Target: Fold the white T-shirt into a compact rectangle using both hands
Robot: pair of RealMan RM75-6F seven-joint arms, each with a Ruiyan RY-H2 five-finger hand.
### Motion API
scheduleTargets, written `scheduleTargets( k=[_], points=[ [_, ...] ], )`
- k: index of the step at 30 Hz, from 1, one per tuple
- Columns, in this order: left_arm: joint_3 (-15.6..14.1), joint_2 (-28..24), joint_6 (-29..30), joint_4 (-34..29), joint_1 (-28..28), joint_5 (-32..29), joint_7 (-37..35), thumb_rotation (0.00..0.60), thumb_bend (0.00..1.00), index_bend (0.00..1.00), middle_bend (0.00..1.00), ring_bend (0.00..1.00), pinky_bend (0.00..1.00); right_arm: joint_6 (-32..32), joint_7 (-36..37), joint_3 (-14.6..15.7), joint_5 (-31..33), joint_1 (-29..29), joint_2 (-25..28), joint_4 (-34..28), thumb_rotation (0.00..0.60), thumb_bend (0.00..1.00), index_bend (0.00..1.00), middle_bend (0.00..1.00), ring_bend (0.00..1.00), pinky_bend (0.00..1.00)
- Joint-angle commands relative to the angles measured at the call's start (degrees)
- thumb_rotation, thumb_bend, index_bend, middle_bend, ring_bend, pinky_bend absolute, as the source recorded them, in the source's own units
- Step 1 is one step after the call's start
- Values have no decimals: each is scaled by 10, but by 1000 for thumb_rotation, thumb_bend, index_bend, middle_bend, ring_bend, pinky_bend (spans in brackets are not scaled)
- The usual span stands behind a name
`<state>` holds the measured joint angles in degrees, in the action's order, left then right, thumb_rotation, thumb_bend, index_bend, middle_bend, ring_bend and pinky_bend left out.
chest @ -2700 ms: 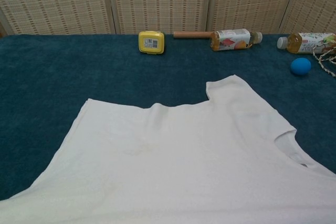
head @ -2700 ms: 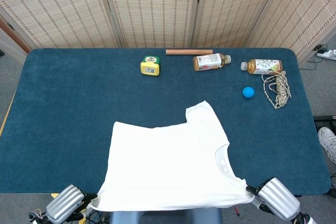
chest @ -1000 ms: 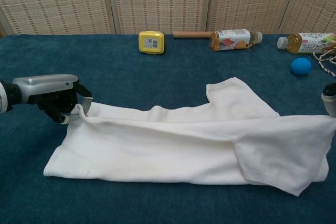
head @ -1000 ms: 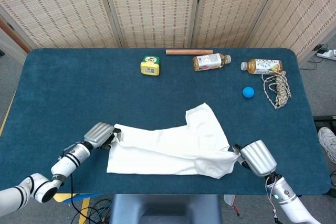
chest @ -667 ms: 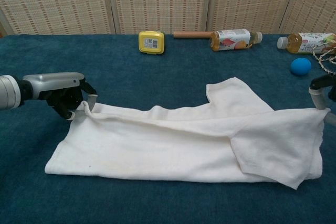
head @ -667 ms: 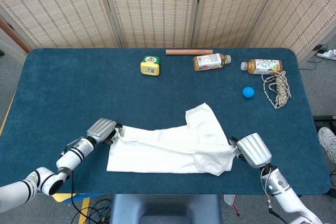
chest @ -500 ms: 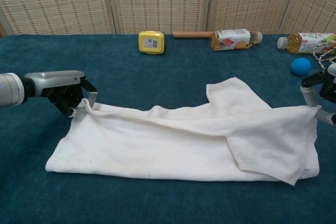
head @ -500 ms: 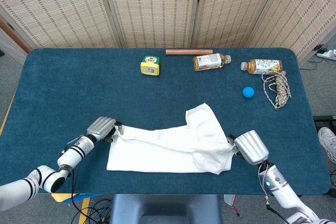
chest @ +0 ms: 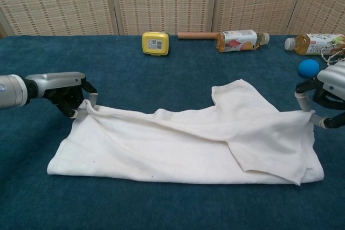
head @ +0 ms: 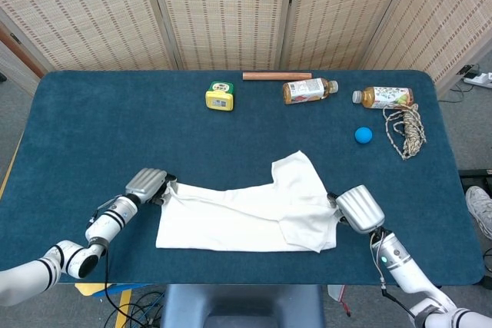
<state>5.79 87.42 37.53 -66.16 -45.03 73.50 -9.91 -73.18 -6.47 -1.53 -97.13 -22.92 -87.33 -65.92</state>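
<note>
White T-shirt (chest: 183, 144) is laid half-folded, long axis 9-to-3 o'clock. Its 9 o'clock corner is pinched by left hand (chest: 70, 98). Its 3 o'clock edge is pinched by right hand (chest: 323, 98).

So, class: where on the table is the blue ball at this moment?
In the head view the blue ball lies on the far right side of the table, just left of the coiled rope and in front of the right-hand bottle, well clear of the T-shirt.
</note>
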Motion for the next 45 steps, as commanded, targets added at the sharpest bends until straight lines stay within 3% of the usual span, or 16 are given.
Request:
scheduleTargets(
  k=[1,35,39,45],
  points=[
    [1,1,-2,1,0,-4,2,600,514,562,950,885,976,3,9,0,1,-8,-13,18,600,644,844,971,1000,1000],
    [6,1,-19,8,-3,-43,33,600,514,520,950,885,976,25,74,0,34,-49,-91,147,600,644,843,971,1000,1000],
    [6,-1,-25,7,-5,-50,38,600,512,456,950,885,976,26,76,1,36,-52,-95,152,600,644,843,971,1000,1000],
    [6,-3,-23,2,-3,-59,49,600,502,270,949,885,976,31,71,1,42,-54,-95,152,600,644,832,955,1000,1000]
  ],
)
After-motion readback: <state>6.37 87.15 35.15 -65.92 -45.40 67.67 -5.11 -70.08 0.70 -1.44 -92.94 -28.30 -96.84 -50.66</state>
